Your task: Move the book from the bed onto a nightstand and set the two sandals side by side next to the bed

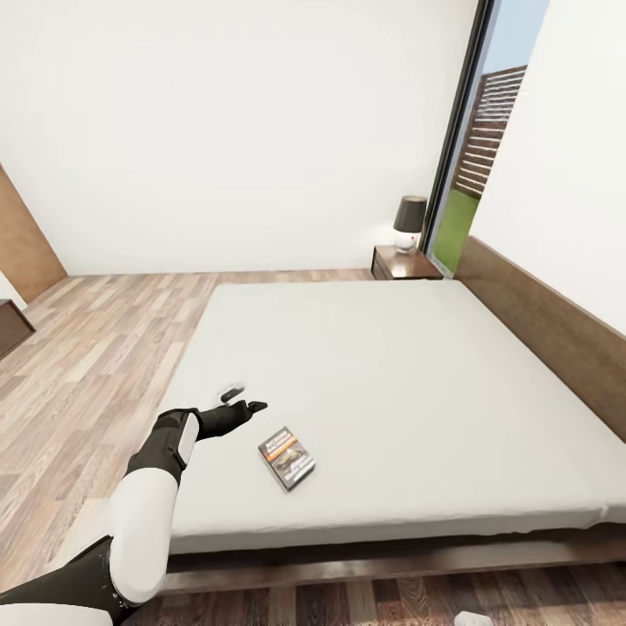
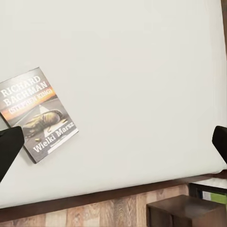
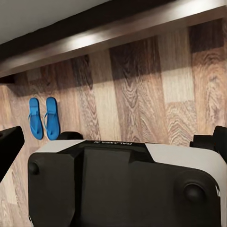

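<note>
— Where's the book [image 1: 287, 457]?

— Lying flat on the bed [image 1: 391, 365], just beside my left gripper [image 1: 239, 399]; I'm hovering with jaws wide, holding nothing.

— Risk?

— It's thin; I'm worrying about pushing it along the mattress rather than pinching it. The sandals [image 3: 43, 117] are sitting paired beside the bed.

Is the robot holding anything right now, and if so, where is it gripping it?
Nothing is held. The left gripper hovers open over the bed, beside the book, not touching it. The right gripper's fingers are spread with nothing between them.
</note>
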Tool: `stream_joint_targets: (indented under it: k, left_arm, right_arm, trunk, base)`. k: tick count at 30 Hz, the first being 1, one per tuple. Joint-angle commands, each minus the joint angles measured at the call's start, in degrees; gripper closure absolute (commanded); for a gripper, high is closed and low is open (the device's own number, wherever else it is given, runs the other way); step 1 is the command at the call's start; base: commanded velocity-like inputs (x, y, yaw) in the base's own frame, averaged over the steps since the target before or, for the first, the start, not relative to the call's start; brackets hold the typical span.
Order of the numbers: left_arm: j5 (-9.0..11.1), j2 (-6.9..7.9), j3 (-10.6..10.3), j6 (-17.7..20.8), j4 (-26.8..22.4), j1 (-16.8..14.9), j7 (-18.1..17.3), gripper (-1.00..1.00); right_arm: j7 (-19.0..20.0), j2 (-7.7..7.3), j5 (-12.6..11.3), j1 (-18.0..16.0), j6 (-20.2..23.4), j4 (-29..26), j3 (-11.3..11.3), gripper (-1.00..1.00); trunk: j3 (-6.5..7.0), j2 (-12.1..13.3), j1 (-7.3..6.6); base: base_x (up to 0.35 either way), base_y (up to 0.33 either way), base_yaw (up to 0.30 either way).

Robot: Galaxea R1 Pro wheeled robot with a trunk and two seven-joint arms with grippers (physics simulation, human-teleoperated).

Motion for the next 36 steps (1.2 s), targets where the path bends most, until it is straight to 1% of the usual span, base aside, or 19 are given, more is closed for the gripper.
stream_joint_targets:
  k: [1,36]
  left_arm:
    - [-0.6,-0.09,0.5,0.3,-0.1,-0.1,-0.5,-1.00]
    - [-0.4,-0.09,0.5,0.3,0.0,-0.1,-0.5,-1.00]
  right_arm:
    - [0.2,0.02,-0.2,0.0,0.1,0.0,-0.1,-1.00]
    - [0.2,0.07,-0.2,0.0,0.1,0.1,-0.1,-1.00]
  trunk:
    - [-0.21,-0.1,0.03]
    - [-3.35,-0.1,0.03]
  base:
    - [0.000,0.000,0.000]
    - [0.000,0.000,0.000]
